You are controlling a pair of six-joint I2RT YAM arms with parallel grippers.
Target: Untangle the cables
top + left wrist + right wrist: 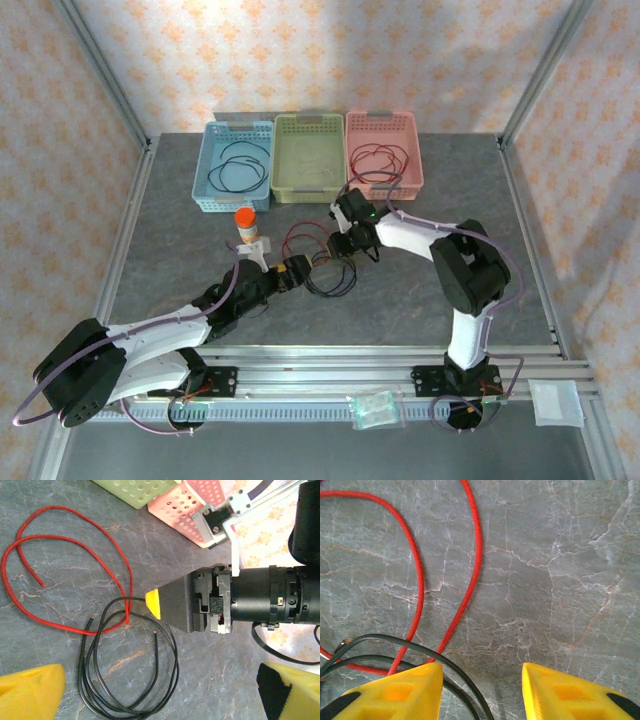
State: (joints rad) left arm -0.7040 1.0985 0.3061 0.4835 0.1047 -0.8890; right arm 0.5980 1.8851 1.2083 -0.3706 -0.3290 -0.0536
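Table (450, 170), black cable (237, 163) in blue basket (202, 170)

You ran two arms with white shells (160, 337) and black joints (470, 275), each trailing a purple-grey hose (33, 392). Your right gripper (482, 692) had yellow wedge fingers (395, 695); black pads (272, 690) lined the left gripper (162, 690).

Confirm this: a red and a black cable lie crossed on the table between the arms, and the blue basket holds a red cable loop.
Wrong on one point: the loop in the blue basket is black, not red, as the top external view shows. The red cable and black cable do lie crossed on the table.
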